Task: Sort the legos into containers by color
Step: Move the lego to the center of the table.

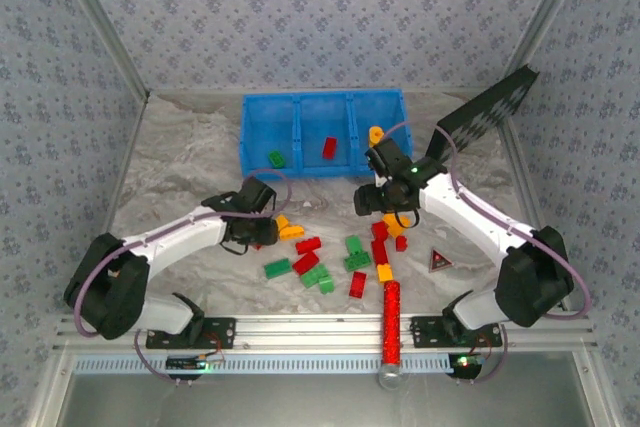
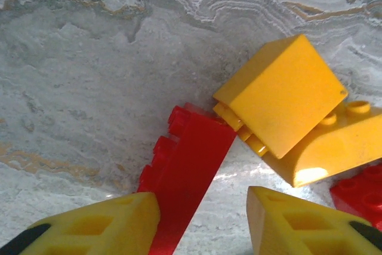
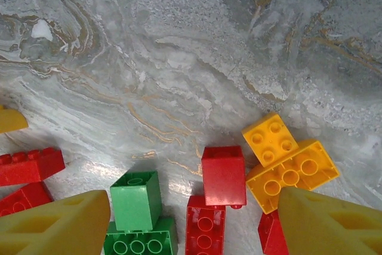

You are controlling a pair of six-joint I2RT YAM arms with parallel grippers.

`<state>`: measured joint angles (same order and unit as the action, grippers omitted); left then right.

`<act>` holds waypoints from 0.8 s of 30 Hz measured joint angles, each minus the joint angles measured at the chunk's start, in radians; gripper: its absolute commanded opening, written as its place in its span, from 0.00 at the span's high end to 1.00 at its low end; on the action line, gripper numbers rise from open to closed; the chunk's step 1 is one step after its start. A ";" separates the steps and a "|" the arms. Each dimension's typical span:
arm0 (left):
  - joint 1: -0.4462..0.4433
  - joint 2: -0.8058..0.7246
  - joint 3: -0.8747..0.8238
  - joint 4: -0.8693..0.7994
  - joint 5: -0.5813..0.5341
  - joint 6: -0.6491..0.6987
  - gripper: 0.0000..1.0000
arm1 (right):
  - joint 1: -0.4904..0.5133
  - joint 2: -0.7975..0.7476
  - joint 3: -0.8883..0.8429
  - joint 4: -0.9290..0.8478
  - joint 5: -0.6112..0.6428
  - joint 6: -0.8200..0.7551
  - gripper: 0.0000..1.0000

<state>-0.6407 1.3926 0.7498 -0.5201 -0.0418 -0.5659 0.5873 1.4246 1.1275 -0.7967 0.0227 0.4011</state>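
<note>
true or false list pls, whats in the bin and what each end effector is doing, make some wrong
1. The blue bin's left compartment holds a green brick. True.
2. Its middle compartment holds a yellow brick. False: it holds a red brick.
3. The left end effector is shut on a yellow brick. False: it is open, with a long red brick in the gap.
4. The right end effector is open. True.

Far from me on the table [image 1: 180, 167] stands the bin [image 1: 246, 137], with single bricks [image 1: 329, 147] in each compartment. The loose bricks [image 1: 315, 274] lie nearer, mid-table; right of them the triangle [image 1: 439, 260]; nearest me, the cylinder [image 1: 391, 322].
</note>
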 measured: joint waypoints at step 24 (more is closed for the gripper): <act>-0.010 -0.087 0.057 -0.071 -0.067 0.051 0.45 | -0.001 0.005 -0.005 0.019 0.007 -0.001 0.25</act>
<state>-0.6502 1.3060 0.8070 -0.5907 -0.1089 -0.5144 0.5865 1.4300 1.1225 -0.7780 0.0299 0.4000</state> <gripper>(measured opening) 0.550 0.754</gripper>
